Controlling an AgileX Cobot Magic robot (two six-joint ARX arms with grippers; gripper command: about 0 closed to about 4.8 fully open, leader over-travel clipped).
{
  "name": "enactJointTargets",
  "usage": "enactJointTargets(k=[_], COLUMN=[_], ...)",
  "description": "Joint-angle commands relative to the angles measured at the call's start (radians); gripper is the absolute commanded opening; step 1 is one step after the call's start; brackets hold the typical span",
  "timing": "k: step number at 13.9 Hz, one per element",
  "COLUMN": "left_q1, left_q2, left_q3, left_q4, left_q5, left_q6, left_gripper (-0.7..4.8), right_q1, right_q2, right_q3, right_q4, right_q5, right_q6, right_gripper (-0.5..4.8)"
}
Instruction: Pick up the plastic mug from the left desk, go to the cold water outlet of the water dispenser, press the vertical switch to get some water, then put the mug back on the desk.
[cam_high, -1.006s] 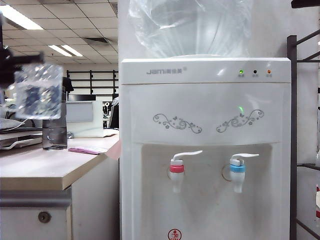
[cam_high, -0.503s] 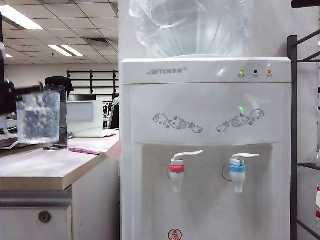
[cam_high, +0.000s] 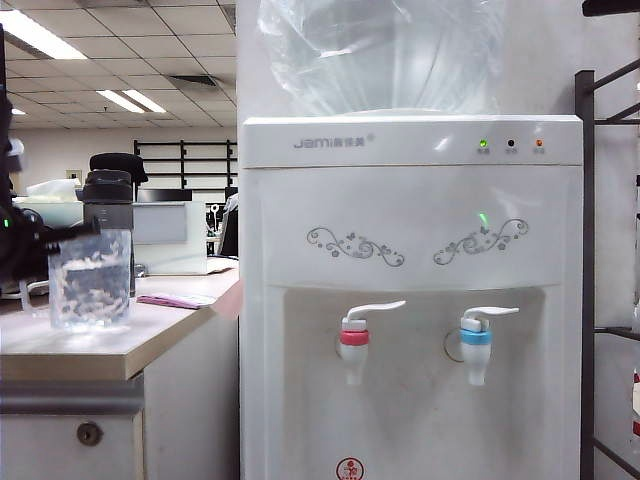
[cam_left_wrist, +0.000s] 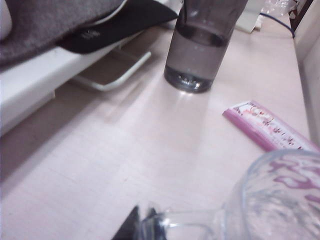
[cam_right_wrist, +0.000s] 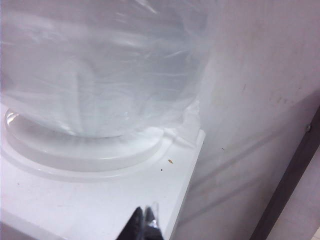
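Note:
The clear dimpled plastic mug (cam_high: 90, 281) (cam_left_wrist: 282, 197) is down at the top of the left desk (cam_high: 120, 345) (cam_left_wrist: 125, 150), near its front edge; I cannot tell if its base touches. My left gripper (cam_high: 68, 233) (cam_left_wrist: 143, 226) is shut on the mug's thin handle (cam_left_wrist: 187, 218). To the right, the water dispenser (cam_high: 410, 200) shows the cold water outlet (cam_high: 476, 347) with its blue ring and the vertical switch (cam_high: 492, 313), both untouched. My right gripper (cam_right_wrist: 143, 223) is shut and empty, over the dispenser's top beside the big water bottle (cam_right_wrist: 100, 70).
A smoky-grey bottle (cam_high: 108, 215) (cam_left_wrist: 200, 45) stands just behind the mug. A pink packet (cam_high: 172, 299) (cam_left_wrist: 265, 125) lies on the desk toward the dispenser. A red-ringed tap (cam_high: 353, 347) is left of the blue one. A dark rack (cam_high: 590, 280) stands at the far right.
My left gripper has come down with the mug, from well above the desk to desk-top level and slightly to the right. The right gripper has not moved.

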Motion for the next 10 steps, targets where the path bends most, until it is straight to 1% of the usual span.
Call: enactJointTargets(k=[1, 6, 7, 10], left_q1=[0.001, 0.001, 0.001, 0.001], left_q2=[0.053, 0.086, 0.086, 0.086], left_q3=[0.007, 0.007, 0.007, 0.007], left_q4=[0.114, 0.113, 0.113, 0.114], left_q5=[-0.003, -0.003, -0.027, -0.027], left_q6=[-0.016, -0.026, -0.027, -0.027], left_gripper=[-0.05, -0.05, -0.05, -0.05], right_q1=[0.001, 0.001, 0.001, 0.001], right_q2=[-0.003, -0.003, -0.002, -0.003], right_q3=[0.006, 0.006, 0.006, 0.006], right_q4=[0.01, 0.01, 0.01, 0.01], right_q5=[-0.001, -0.001, -0.001, -0.001], right_q6=[0.005, 0.005, 0.005, 0.005], right_gripper=[-0.05, -0.05, -0.05, -0.05])
